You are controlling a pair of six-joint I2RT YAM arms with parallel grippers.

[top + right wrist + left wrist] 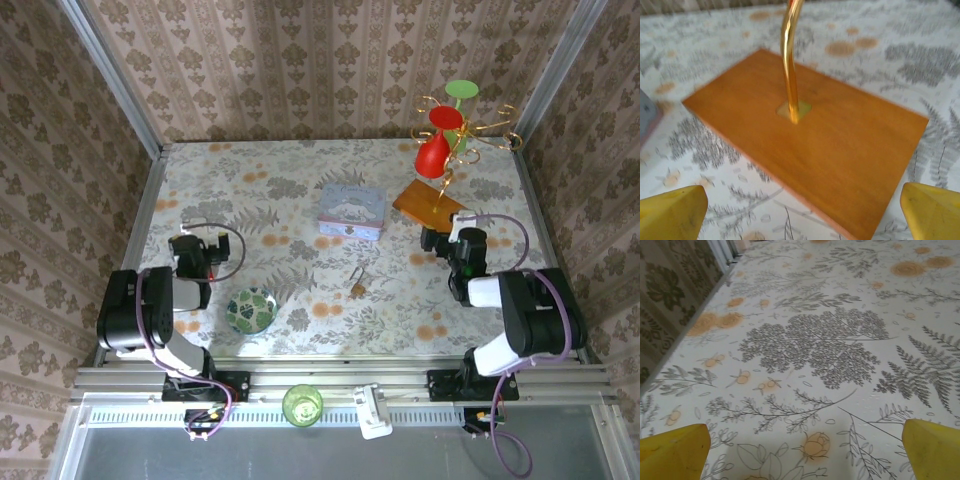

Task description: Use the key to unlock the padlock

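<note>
The tiny brass padlock lies on the flowered tablecloth near the middle, in front of the pale blue tin. A thin silvery piece sticks up from it; I cannot tell whether this is the shackle or the key. My left gripper rests at the table's left side, far from the padlock. In the left wrist view that gripper is open over bare cloth. My right gripper sits at the right, just in front of the wooden stand base. It is open with nothing between its fingers.
A pale blue cartoon tin stands behind the padlock. A wooden base with a gold pole carries red and green glasses at back right. A green patterned bowl sits front left. A green glass stands on the front rail.
</note>
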